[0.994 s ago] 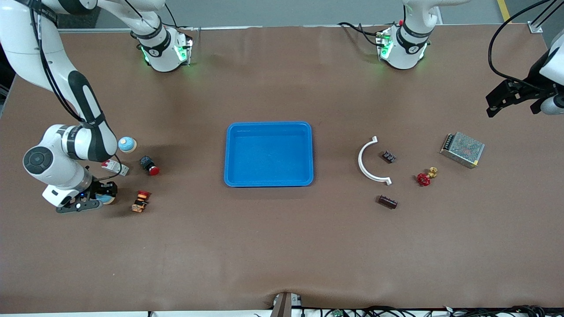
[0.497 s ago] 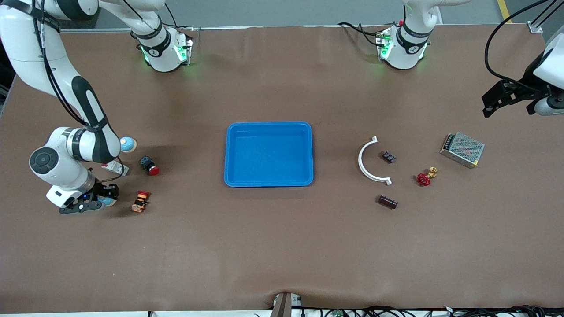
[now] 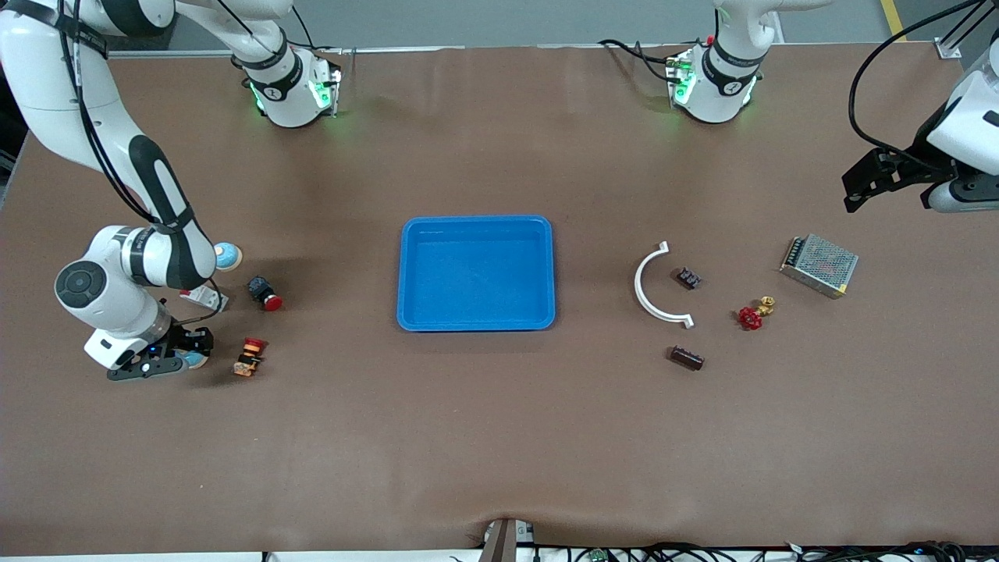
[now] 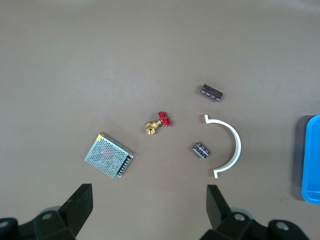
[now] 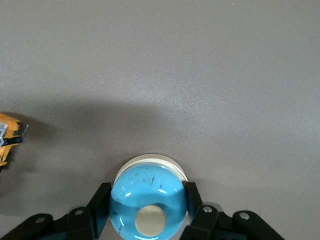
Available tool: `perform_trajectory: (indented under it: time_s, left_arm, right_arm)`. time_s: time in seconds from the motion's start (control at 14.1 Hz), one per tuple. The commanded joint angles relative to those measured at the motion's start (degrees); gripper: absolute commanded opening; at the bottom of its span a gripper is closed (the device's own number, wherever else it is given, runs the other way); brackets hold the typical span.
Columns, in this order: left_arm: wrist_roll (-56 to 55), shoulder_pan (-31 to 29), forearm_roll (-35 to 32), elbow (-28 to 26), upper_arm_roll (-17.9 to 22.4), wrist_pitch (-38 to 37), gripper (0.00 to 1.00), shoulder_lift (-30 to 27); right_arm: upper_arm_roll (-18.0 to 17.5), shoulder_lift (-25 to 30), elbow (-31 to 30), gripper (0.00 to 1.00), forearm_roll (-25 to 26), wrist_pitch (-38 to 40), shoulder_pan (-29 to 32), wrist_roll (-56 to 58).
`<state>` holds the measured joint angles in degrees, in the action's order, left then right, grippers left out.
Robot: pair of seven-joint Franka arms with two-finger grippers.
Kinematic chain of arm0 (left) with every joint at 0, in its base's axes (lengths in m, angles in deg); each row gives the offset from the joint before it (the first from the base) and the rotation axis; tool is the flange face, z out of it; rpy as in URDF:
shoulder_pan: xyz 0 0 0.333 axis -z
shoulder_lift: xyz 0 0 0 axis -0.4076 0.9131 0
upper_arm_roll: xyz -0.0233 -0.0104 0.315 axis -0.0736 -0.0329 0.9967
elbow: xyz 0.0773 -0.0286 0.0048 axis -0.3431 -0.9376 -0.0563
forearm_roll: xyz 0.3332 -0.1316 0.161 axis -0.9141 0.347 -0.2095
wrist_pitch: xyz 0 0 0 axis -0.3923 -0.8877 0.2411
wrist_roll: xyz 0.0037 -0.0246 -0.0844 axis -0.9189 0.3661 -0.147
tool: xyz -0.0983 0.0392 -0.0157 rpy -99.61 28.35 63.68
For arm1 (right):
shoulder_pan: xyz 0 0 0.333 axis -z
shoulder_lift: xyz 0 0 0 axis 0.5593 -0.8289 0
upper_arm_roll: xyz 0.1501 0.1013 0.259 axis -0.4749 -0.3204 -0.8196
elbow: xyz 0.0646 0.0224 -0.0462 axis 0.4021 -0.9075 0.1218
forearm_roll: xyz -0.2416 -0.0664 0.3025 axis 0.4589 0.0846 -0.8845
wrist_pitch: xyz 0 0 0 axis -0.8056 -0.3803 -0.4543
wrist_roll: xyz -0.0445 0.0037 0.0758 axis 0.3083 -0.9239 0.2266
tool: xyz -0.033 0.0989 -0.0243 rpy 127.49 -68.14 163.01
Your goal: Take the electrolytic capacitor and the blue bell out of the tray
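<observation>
Two bells (image 3: 227, 254), seemingly two capacitors (image 3: 687, 357).

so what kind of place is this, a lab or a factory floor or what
Most likely a robotics lab test bench: two arm bases bolted along a brown-covered table, a blue tray in the middle, and loose parts such as a mesh-cased power supply and a red valve laid out.

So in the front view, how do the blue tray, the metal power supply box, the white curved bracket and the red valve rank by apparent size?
1. blue tray
2. white curved bracket and metal power supply box, too alike to rank
3. red valve
</observation>
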<state>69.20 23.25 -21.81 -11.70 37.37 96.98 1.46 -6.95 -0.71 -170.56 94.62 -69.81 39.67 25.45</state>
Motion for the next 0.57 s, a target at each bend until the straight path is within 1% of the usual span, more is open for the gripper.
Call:
perform_trajectory:
  time_s: [0.0,0.21,0.28,0.35,0.5]
  left_arm:
    - [1.1,-0.1,0.4,0.9,-0.1,-0.1,1.0,0.4]
    - [1.0,0.0,0.3,0.9,-0.1,-0.1,1.0,0.5]
    - [1.0,0.0,0.3,0.9,-0.1,-0.1,1.0,0.5]
    - [1.0,0.0,0.3,0.9,-0.1,-0.1,1.0,0.5]
    - [0.9,0.0,0.3,0.8,-0.2,-0.1,1.0,0.5]
  right_arm:
    - [-2.0,-1.8,-0.4,0.0,-2.4,-1.8,0.7,-0.8]
    - [-2.0,-1.8,-0.3,0.0,-2.5,-1.8,0.8,-0.8]
    - [-2.0,-1.8,-0.3,0.14,-2.5,-1.8,0.8,-0.8]
    - [-2.0,-1.8,-0.3,0.99,-2.5,-1.9,1.0,-0.8]
    - [-2.0,-1.8,-0.4,1.0,-2.5,-2.0,1.0,-0.7]
